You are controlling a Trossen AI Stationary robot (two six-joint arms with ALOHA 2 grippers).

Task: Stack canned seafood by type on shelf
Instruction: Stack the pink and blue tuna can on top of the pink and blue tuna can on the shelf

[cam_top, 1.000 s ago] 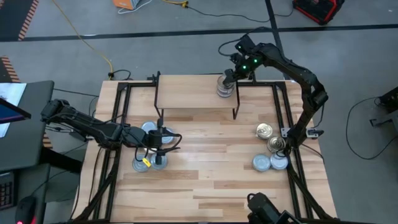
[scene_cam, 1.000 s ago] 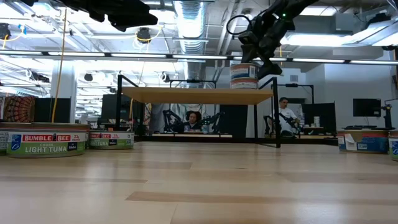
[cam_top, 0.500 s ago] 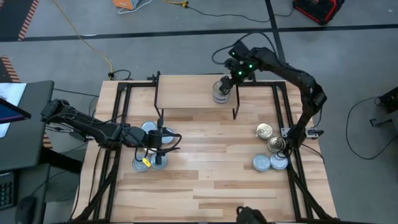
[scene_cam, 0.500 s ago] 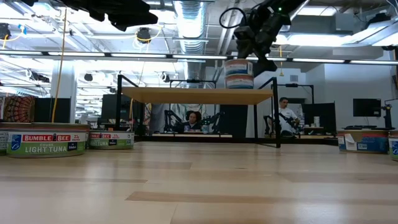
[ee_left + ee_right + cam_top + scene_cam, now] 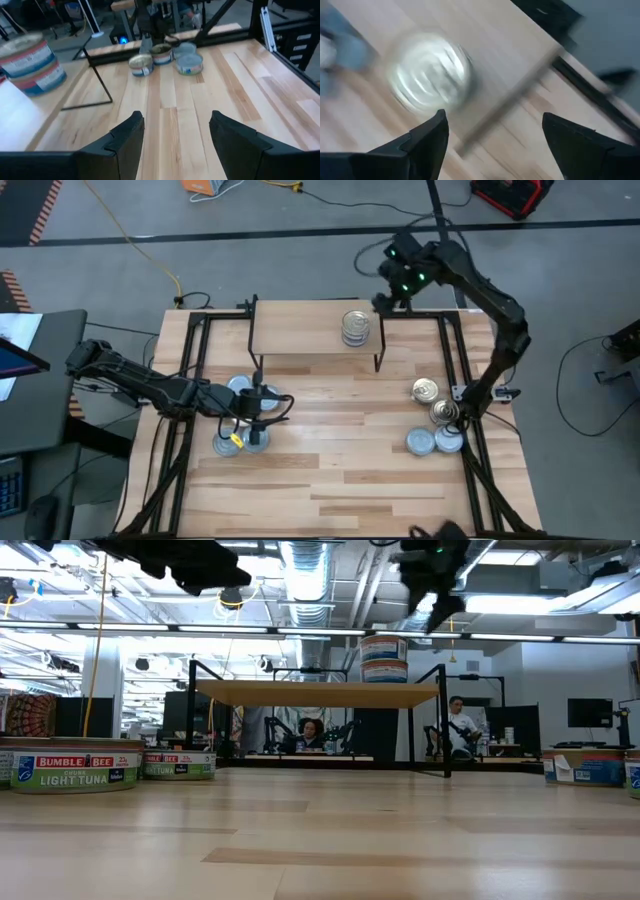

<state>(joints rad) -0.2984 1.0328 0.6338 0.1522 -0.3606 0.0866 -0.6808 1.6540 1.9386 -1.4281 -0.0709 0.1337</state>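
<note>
A stack of two blue-labelled tins [image 5: 356,327] [image 5: 384,658] stands on the right part of the shelf's [image 5: 310,340] [image 5: 300,693] light wood top. My right gripper [image 5: 386,301] [image 5: 495,145] is open, up in the air beside the shelf's far right corner, clear of the stack [image 5: 431,75]. My left gripper [image 5: 260,415] [image 5: 175,145] hovers open over the table's left side, among four tins [image 5: 240,386] lying flat there. Several more tins [image 5: 435,425] [image 5: 165,54] sit flat by the right edge.
Black frame rails [image 5: 190,380] run along the table's left and right sides. The shelf's thin black legs [image 5: 379,363] stand on the far half of the table. Bumble Bee tuna tins [image 5: 75,768] show close in the low view. People sit in the room beyond.
My right gripper, which stood at the stack's top tin, has let go and drawn back, up and toward the far right corner of the shelf. The stack has stayed standing on the shelf, a little farther left than a second ago.
</note>
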